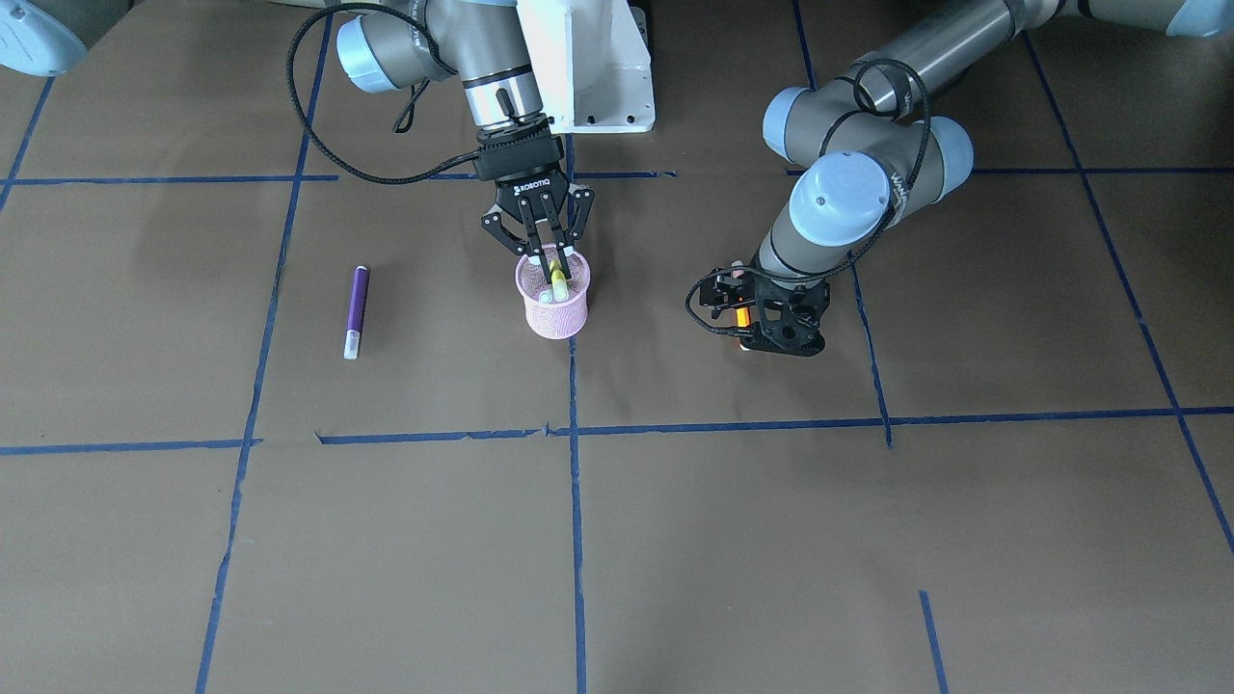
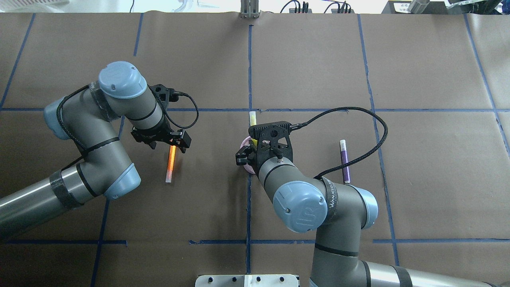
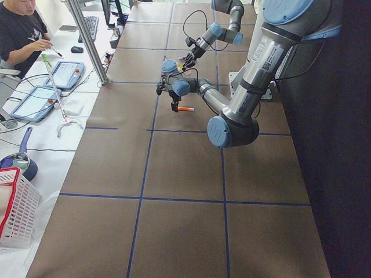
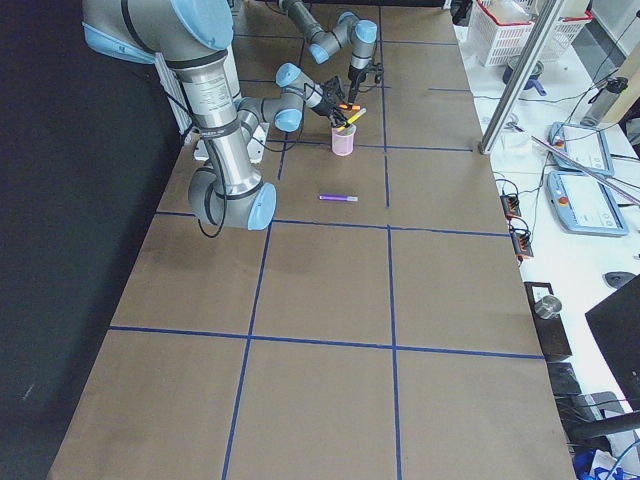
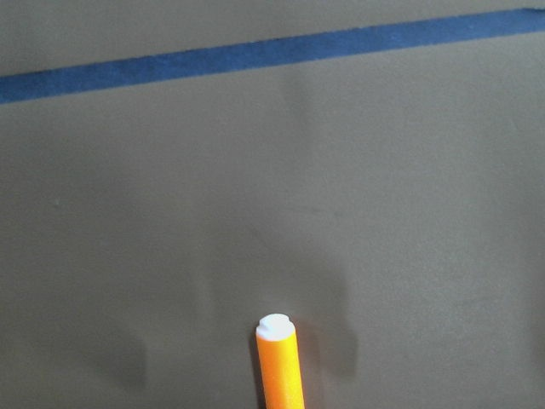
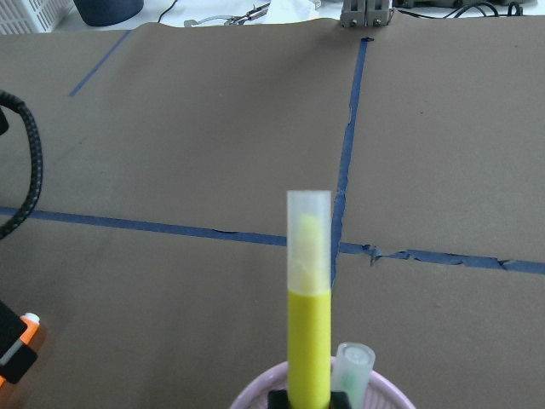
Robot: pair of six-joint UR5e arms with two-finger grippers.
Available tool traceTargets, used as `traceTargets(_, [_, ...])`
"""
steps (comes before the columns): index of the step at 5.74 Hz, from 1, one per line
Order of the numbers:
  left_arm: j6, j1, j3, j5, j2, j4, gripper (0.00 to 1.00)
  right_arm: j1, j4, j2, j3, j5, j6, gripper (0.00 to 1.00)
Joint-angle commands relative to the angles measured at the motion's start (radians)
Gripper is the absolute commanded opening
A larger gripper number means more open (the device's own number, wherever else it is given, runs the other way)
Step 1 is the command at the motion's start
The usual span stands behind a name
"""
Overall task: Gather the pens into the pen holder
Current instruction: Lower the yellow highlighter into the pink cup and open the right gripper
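Observation:
The pink mesh pen holder point(image 1: 556, 306) stands mid-table. My right gripper point(image 1: 551, 262) hovers just over its rim, shut on a yellow pen point(image 6: 308, 341) whose lower end dips into the cup, pale cap up. A green pen point(image 6: 352, 365) stands inside beside it. On the table lies an orange pen point(image 2: 171, 161). My left gripper point(image 2: 172, 143) is low over its far end, jaws open on either side; no fingertips show in the left wrist view, only the pen's end point(image 5: 276, 349). A purple pen point(image 1: 356, 310) lies alone on the right arm's side.
Brown paper with blue tape lines point(image 1: 575, 434) covers the table. The white robot base point(image 1: 588, 67) stands behind the cup. Off the table's left end, a person sits at a side bench with tablets point(image 3: 61, 72) and a white basket point(image 3: 14, 214).

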Motion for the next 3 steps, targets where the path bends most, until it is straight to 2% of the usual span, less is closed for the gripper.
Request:
traceTargets(1, [-0.001,0.008,0.002,0.019,0.005,0.0,1.0,-0.003,-0.004,-0.001,-0.002,0.0,0.0,0.02])
traceTargets(3, [-0.001,0.013,0.002,0.019,0.002,0.0,1.0,-0.003,0.002,-0.003,-0.004,0.002,-0.001,0.54])
